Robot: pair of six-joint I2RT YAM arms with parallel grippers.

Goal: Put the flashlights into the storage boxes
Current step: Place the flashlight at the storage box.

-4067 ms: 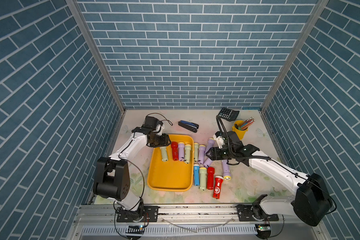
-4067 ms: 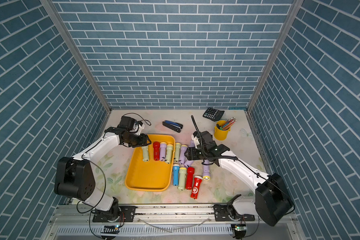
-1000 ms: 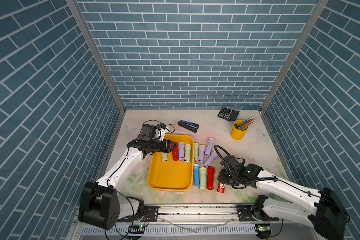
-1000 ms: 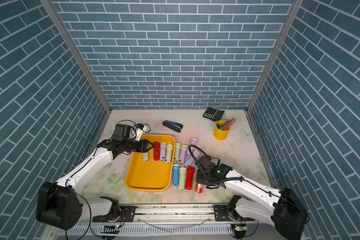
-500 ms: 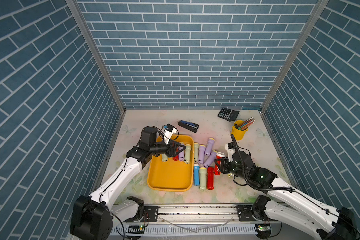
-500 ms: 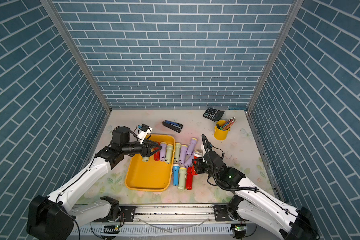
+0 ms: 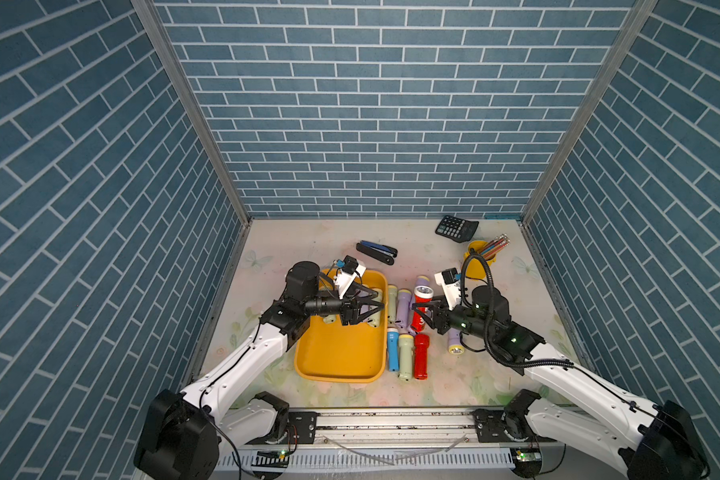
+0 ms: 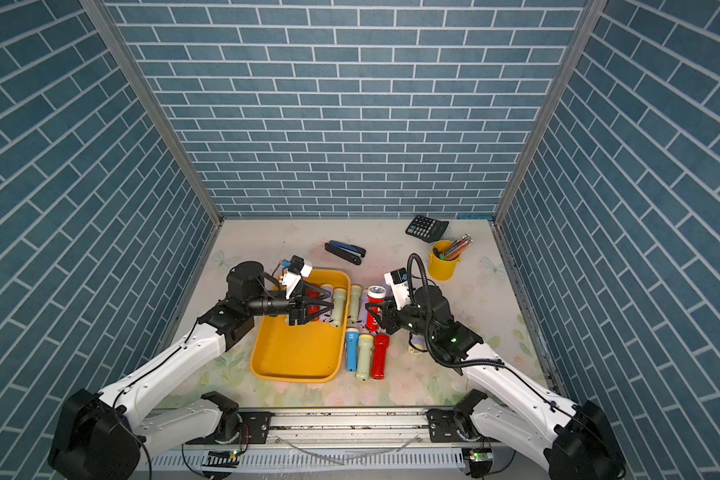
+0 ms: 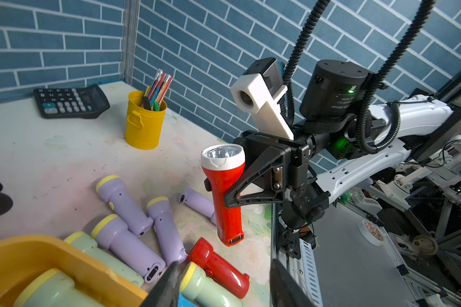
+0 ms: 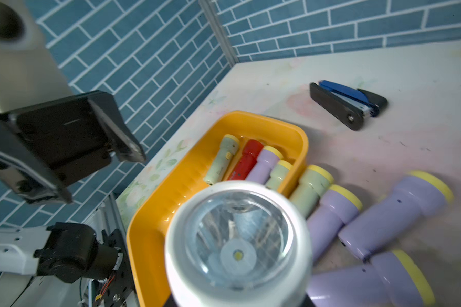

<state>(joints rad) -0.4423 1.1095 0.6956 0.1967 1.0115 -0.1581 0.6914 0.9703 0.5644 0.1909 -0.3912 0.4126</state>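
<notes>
Stapler (image 8: 345, 252), calculator (image 8: 426, 227), pencil cup (image 8: 444, 266) beyond flashlights (image 8: 364, 355)

**Your two arms: white shells, black joints**

Your left arm (image 7: 244, 359) and right arm (image 7: 591, 386) both wear glossy white link covers dotted with small dark screw holes, joined by black cylindrical motor housings (image 9: 333, 87). Each wrist carries a white camera mount (image 9: 261, 98). On the right arm, black corrugated cables (image 9: 298, 45) arch overhead and a green light (image 9: 339, 143) glows. Its fingers (image 9: 253, 183) are black open triangular frames fixed by silver screws (image 9: 277, 176). Both bases bolt to a silver-and-black rail (image 7: 391, 424) at the near edge.
</notes>
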